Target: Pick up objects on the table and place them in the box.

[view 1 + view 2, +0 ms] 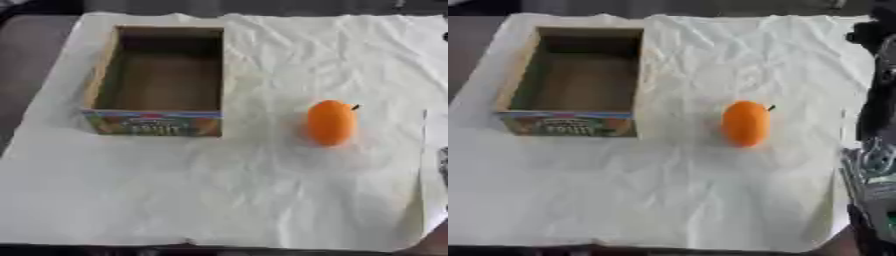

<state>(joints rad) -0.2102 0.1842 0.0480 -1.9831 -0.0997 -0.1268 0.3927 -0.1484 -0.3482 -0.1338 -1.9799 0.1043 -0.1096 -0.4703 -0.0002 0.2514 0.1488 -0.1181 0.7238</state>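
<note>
Right hand (877, 175) at lower right edge, fingers unclear; orange fruit (331, 122) right of box (157, 122).

Open cardboard box (576, 80) sits upper left of the frame on a wrinkly white sheet (684, 190), nothing inside it. Orange oval fruit (745, 123) stands a bit right of center, apart from the box. Dark robot arm (877, 150) runs down the right edge.

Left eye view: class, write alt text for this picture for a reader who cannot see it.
An orange fruit with a small dark stem lies on a wrinkled pale cloth, to the right of an open, empty cardboard box with a colourful printed front. A sliver of robot arm shows at the right edge of this view.
</note>
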